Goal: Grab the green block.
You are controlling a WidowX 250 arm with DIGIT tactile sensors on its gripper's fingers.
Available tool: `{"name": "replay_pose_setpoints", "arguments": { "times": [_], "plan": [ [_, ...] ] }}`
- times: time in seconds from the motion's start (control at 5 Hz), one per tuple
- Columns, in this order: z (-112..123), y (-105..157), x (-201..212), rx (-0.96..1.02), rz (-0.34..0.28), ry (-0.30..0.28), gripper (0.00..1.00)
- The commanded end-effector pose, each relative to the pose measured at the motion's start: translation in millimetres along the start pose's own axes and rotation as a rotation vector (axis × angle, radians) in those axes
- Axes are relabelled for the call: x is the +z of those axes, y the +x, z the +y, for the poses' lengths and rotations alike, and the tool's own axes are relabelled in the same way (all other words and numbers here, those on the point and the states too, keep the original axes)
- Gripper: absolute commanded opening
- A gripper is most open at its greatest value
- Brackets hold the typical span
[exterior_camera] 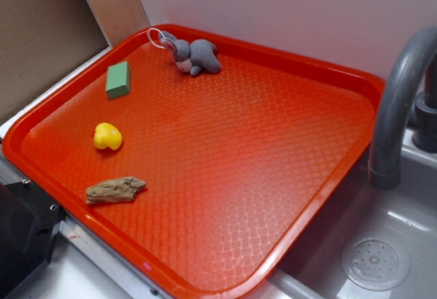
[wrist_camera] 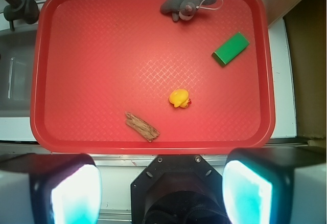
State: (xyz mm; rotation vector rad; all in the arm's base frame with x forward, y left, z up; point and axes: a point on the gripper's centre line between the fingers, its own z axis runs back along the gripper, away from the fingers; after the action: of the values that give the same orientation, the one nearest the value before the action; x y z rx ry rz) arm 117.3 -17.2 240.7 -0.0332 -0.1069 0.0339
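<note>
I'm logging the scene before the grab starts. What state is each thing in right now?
green block: lying flat on the tray, free, nothing touching it.
yellow toy: resting on the tray, apart from the rest.
brown wood piece: lying flat near the tray's rim.
grey plush toy: lying on the tray near its rim.
red tray: level, holding all four things.
end effector: open, empty, off the tray.
faucet: no water running.

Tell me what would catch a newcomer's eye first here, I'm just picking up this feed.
The big red tray fills the scene, beside a grey sink faucet. On it lie four small things: the green block near the far left corner, a grey plush toy by the back rim, a yellow toy and a brown wood-like piece nearer the front. The gripper hangs open above the tray's edge.
</note>
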Motion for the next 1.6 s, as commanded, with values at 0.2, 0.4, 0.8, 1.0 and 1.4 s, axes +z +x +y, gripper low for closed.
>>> {"name": "replay_pose_setpoints", "arguments": {
  "times": [0.2, 0.4, 0.8, 1.0, 1.4],
  "plan": [
    [15.6, 27.8, -14.5, 0.244, -0.053, 0.054, 1.0],
    [37.4, 52.7, -32.8, 0.478, -0.046, 0.073, 1.0],
    [96.7, 101.3, -99.5, 0.815, -0.001, 0.218, 1.0],
    [117.8, 113.1, -125.4, 0.918, -0.043, 0.254, 1.0],
    [145.1, 118.7, -170.4, 0.919, -0.049, 0.325, 1.0]
  ]
}}
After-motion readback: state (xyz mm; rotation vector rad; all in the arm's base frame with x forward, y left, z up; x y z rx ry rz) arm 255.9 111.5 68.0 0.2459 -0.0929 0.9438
